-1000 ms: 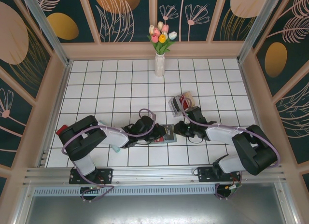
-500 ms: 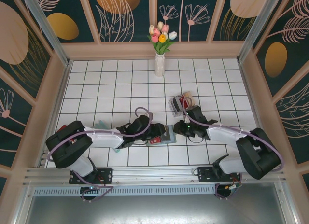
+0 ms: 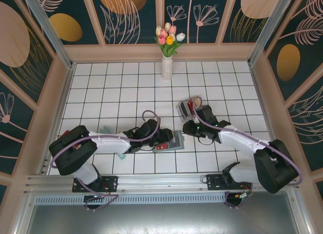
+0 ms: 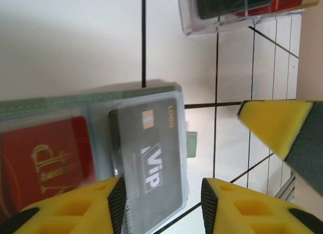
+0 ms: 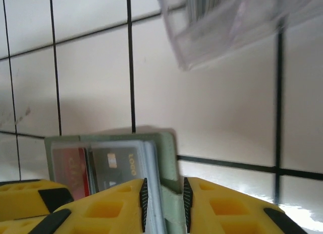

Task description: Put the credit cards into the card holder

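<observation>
The card holder lies open and flat on the white tiled table, just in front of my two arms. Two credit cards sit side by side in its pockets: a red card with gold lettering, and a grey VIP card under a clear sleeve.

My left gripper hovers right over the grey card. Its yellow fingers are spread apart and hold nothing.

My right gripper is at the holder's far edge. The green rim shows in the narrow gap between its fingers, but I cannot tell whether they pinch it or only hang above it.

Just beyond, a clear plastic box lies tilted on the tiles, with at least a dark card and a reddish one visible inside.

I judge the grey card to be seated, and the task to be partway done, with more cards waiting in the box.

The next move calls for one gripper to reach into the box and pinch a thin card by its edge. It then has to carry the card to a free pocket while the other gripper steadies the holder so it does not slide or fold.
</observation>
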